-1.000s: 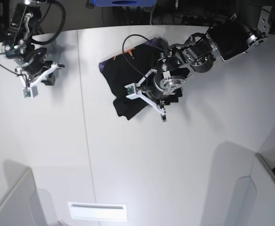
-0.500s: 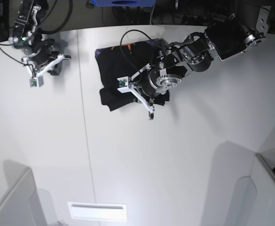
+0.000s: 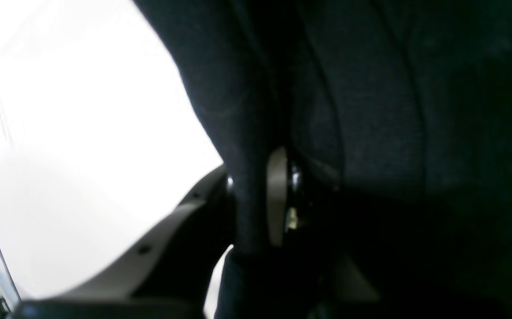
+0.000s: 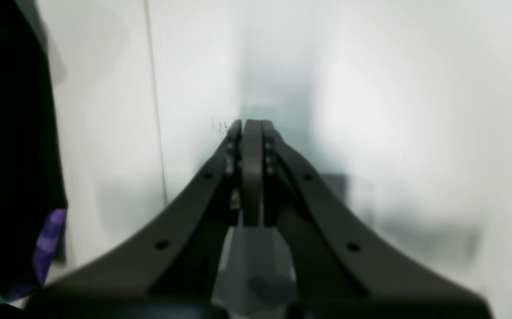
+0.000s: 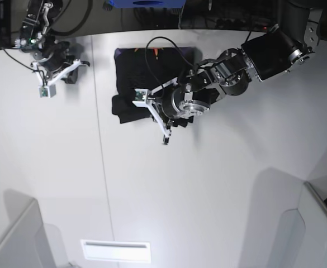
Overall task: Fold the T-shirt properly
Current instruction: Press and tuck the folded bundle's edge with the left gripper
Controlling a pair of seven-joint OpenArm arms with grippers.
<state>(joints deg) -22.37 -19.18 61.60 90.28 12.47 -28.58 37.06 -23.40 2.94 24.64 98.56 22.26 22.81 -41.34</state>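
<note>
The black T-shirt [image 5: 131, 67] lies bunched at the far middle of the white table [image 5: 208, 195], with a small orange print [image 5: 155, 53] at its far edge. My left gripper [image 5: 152, 113] is well above the table at the shirt's near edge. In the left wrist view it [image 3: 260, 199] is shut on a fold of the dark cloth [image 3: 371, 110], which fills most of that view. My right gripper [image 5: 67, 75] is shut and empty, to the left of the shirt and apart from it. In the right wrist view its shut fingers [image 4: 251, 133] hover over bare table, with the shirt's edge and purple print [image 4: 49, 235] at the left.
A seam [image 5: 100, 167] runs down the table left of the shirt. A black cable [image 5: 152, 42] loops over the shirt's far part. A blue object [image 5: 143, 3] sits beyond the far edge. Grey panels stand at the near left [image 5: 18, 240] and near right [image 5: 314, 223].
My left gripper has moved left and slightly up, swinging the shirt's near part with it so that the shirt lies straighter. My right gripper has moved right and farther back.
</note>
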